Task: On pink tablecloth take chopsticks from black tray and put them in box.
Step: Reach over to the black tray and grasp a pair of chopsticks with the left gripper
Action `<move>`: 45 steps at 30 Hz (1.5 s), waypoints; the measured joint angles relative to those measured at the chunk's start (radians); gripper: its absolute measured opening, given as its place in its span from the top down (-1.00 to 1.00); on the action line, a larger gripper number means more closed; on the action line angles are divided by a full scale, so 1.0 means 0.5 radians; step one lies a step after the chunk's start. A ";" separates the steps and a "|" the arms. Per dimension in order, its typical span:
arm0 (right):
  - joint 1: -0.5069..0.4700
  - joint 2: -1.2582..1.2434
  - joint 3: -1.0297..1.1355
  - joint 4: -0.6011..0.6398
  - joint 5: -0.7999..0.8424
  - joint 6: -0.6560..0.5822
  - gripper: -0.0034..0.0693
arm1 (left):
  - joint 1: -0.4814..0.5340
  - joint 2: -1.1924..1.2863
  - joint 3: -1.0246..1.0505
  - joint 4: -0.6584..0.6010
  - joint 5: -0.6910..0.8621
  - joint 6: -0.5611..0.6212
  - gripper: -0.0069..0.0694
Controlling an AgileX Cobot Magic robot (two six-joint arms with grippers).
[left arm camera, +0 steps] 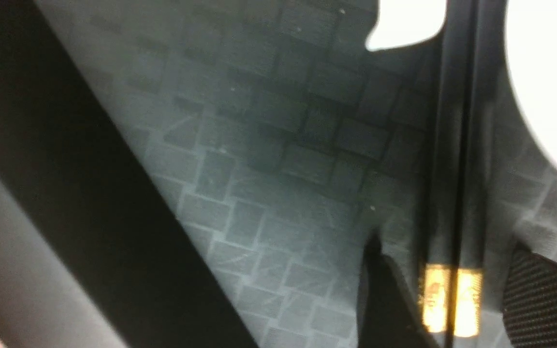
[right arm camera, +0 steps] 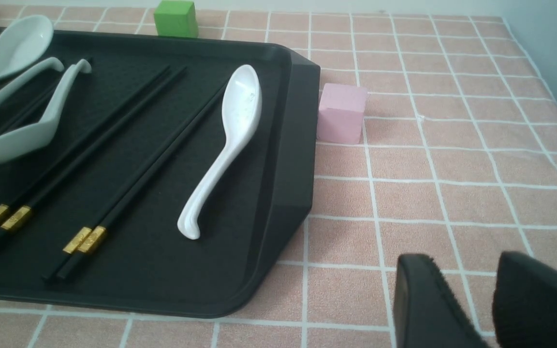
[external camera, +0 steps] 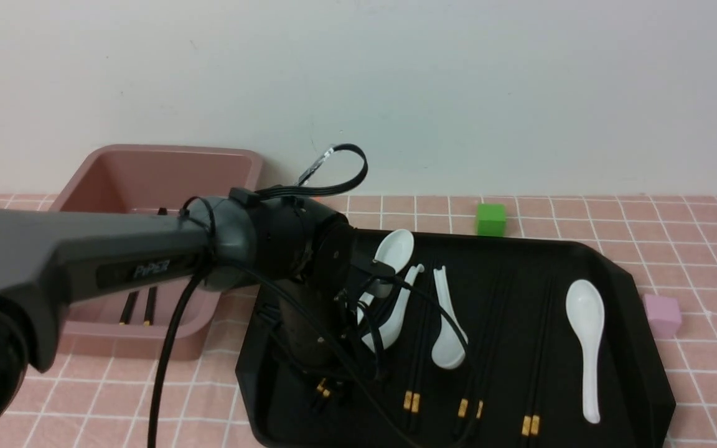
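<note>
Over the tray (external camera: pixel 635 336), left fingers (left arm camera: pixel 385 299) of the "PiPER" arm (external camera: pixel 84 261) stand apart astride chopsticks (left arm camera: pixel 457 145); right fingers (right arm camera: pixel 428 299) apart.

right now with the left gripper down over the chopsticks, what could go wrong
1. The open left gripper straddles a chopstick pair near its gold bands, at one end, so the sticks may tilt or one may slip out on lifting.
2. A white spoon lies close beside that pair; closing or lifting could nudge it.
3. The arm's cable hangs loose over the spoons and might snag one.
</note>
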 joint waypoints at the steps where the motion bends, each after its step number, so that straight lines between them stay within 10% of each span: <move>1: 0.000 0.000 0.000 0.000 0.000 0.000 0.25 | 0.000 0.000 0.000 0.020 0.000 0.000 -0.07; 45: 0.000 0.000 0.000 0.000 0.000 0.000 0.25 | 0.000 0.000 -0.004 0.056 0.048 -0.226 0.49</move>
